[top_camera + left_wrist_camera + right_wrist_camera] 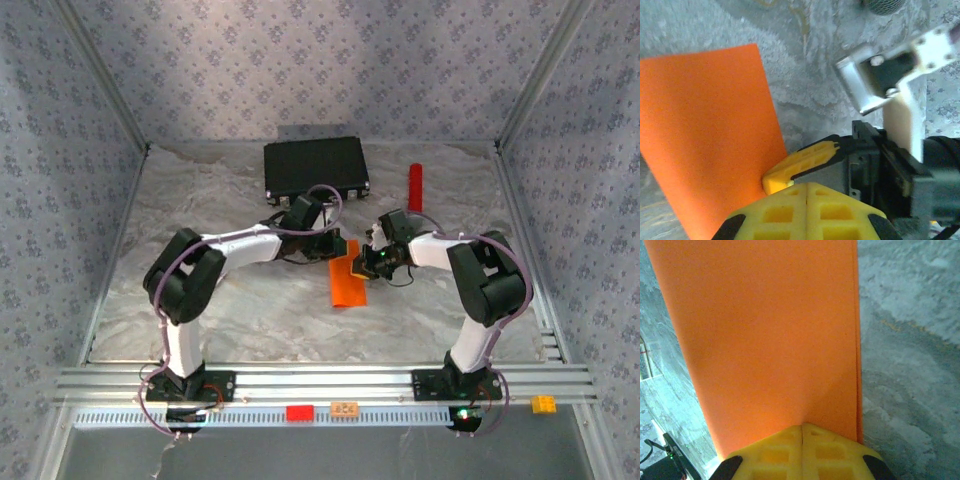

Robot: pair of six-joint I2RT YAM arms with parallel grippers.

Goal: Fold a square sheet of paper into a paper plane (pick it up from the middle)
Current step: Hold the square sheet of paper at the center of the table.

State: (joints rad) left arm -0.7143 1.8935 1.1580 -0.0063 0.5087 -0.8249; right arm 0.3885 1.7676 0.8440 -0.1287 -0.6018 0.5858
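Orange and doubled into a long rectangle, the square sheet of paper (349,282) lies over the middle of the bench (240,310), its long axis running from the arm bases toward the back. About midway along its right side the right end effector (802,427) pinches it beside the layered edge. Just left of the far end, the left end effector (806,186) is pressed together; whether it nips paper I cannot tell. Any next crease probably turns on that far end.
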